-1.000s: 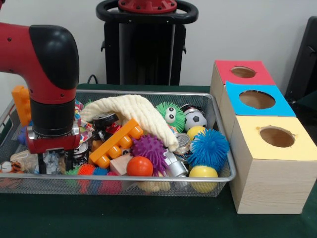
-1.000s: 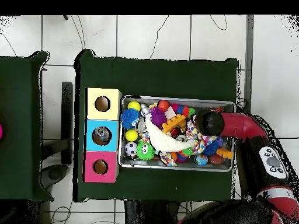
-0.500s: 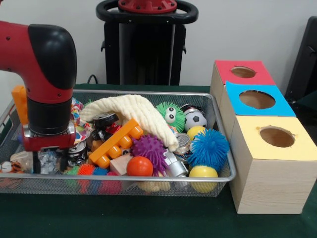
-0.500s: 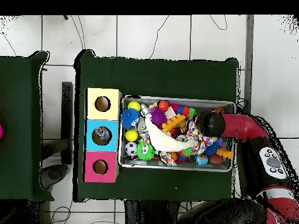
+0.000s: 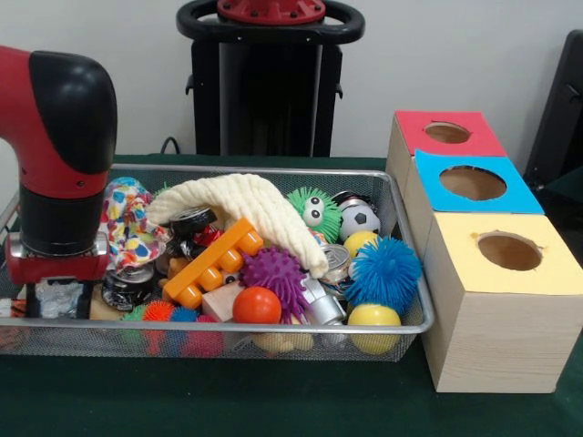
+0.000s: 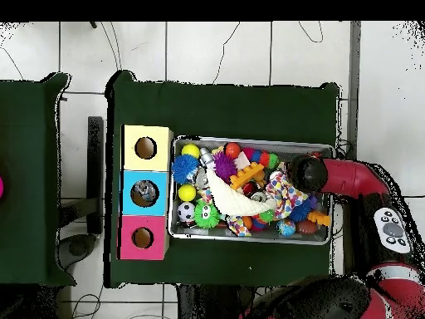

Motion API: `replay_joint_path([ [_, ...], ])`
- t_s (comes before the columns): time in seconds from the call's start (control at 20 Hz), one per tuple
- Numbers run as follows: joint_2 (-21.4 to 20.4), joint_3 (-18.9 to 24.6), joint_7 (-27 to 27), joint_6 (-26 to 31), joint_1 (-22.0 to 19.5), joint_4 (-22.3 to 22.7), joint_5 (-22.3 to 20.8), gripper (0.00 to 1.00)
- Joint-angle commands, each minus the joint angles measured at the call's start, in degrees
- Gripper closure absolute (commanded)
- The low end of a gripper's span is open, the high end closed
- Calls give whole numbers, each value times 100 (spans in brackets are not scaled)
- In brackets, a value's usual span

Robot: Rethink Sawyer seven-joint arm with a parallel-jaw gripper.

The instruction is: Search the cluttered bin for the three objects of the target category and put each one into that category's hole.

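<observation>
The wire mesh bin (image 5: 273, 171) is full of toys and stands left of three wooden boxes. The hole with the blue surround (image 5: 472, 183) is in the middle box; in the overhead view the hole (image 6: 144, 193) shows something grey inside. My gripper (image 5: 58, 305) hangs low at the bin's left end, shut on a crumpled silver thing (image 5: 59, 296) just above the clutter. In the overhead view the arm's black wrist (image 6: 305, 173) shows, at the bin's (image 6: 249, 141) right end, and it hides the gripper.
A cream cloth (image 5: 246, 205) lies over the middle of the bin. Around it are an orange brick (image 5: 214, 264), spiky balls (image 5: 384, 271), a silver can (image 5: 335, 259) and a patterned cloth (image 5: 127, 223). The red-surround hole (image 5: 447, 133) and the yellow-surround hole (image 5: 509, 250) flank the blue one.
The gripper has slid toward the bin's left end in the front view, away from the boxes, with the crumpled silver thing still between its fingers. The patterned cloth now shows.
</observation>
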Motion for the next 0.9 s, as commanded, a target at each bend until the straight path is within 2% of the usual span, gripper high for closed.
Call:
replay_joint_path([
  [0.05,886,-74,46,504,-166,-196,-88,0],
  [0.55,960,-186,43,726,-100,-369,-12,0],
  [0.9,903,-196,-142,1208,-71,-483,138,0],
])
